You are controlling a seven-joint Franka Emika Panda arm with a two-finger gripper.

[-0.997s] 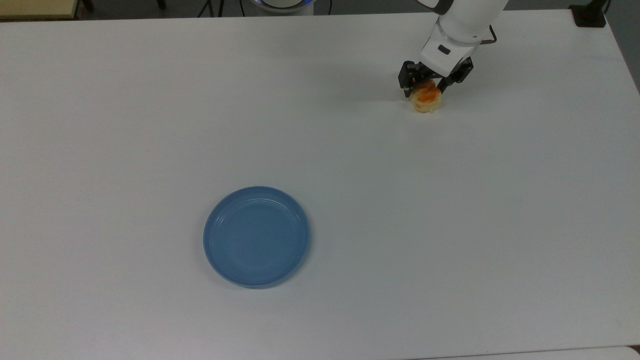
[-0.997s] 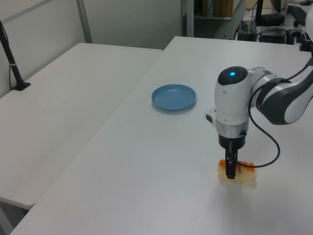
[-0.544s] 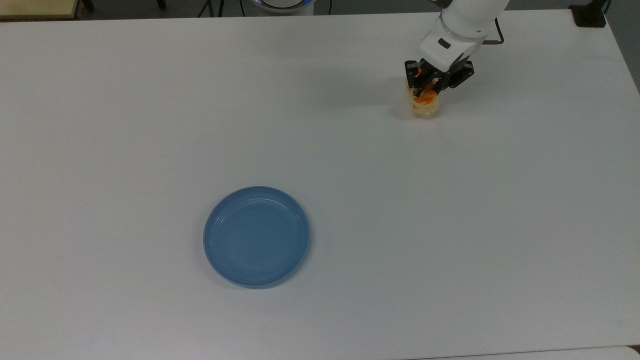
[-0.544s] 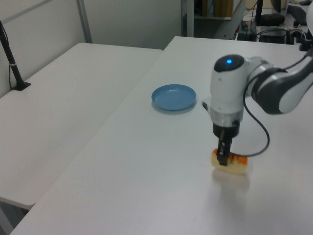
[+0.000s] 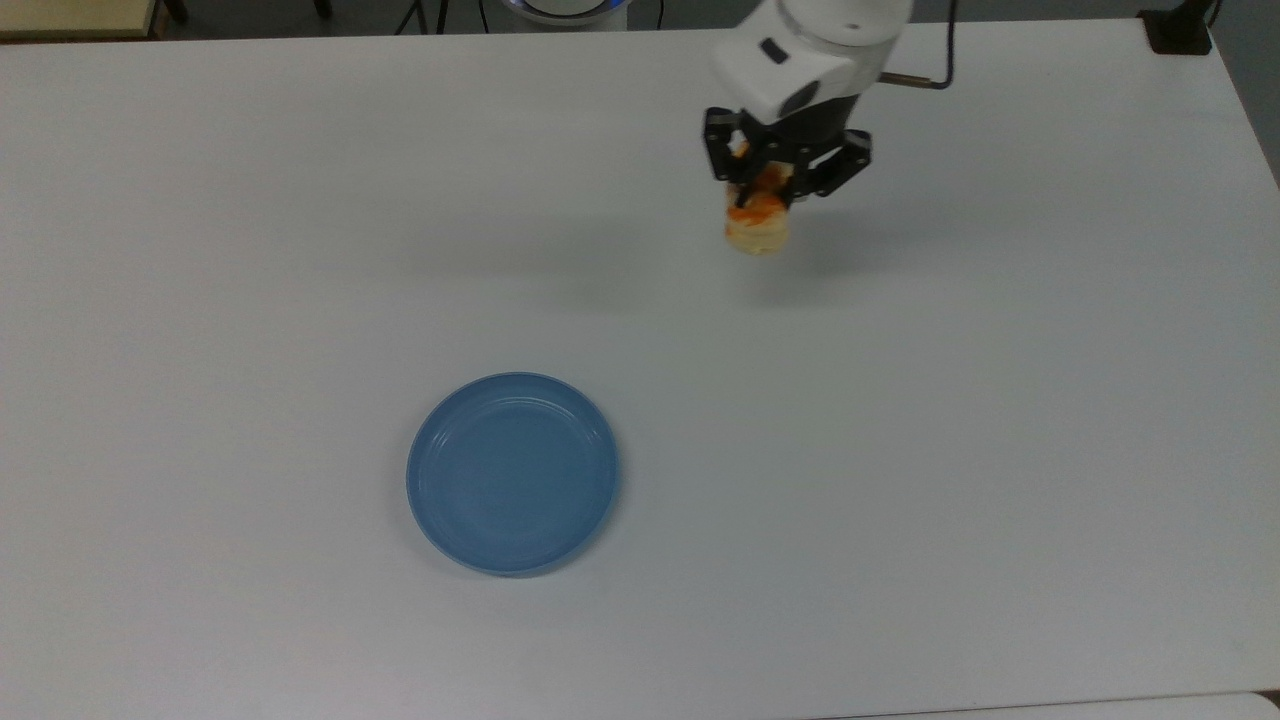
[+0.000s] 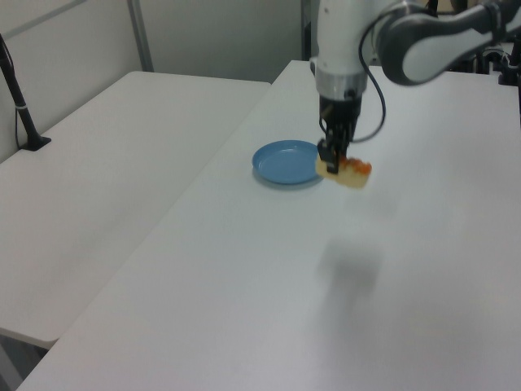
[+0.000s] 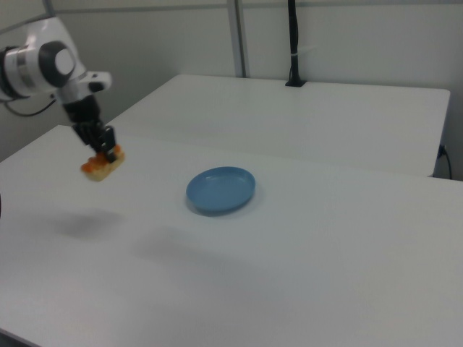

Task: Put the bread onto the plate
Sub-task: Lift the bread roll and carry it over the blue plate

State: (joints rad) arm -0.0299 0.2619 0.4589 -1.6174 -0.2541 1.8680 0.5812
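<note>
bread (image 5: 756, 226) pale yellow, orange-glazed top.

The white arm reaches in over the table's far edge in the top view, wrist pointing straight down. Its gripper (image 5: 760, 190) hangs above the table, black fingers (image 6: 327, 155) clamped, apparently near one end, on the bread (image 5: 757, 225).

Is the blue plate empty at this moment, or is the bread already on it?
Empty. The plate shows only its bare blue surface, while the bread is held in the gripper above the table, apart from the plate.
</note>
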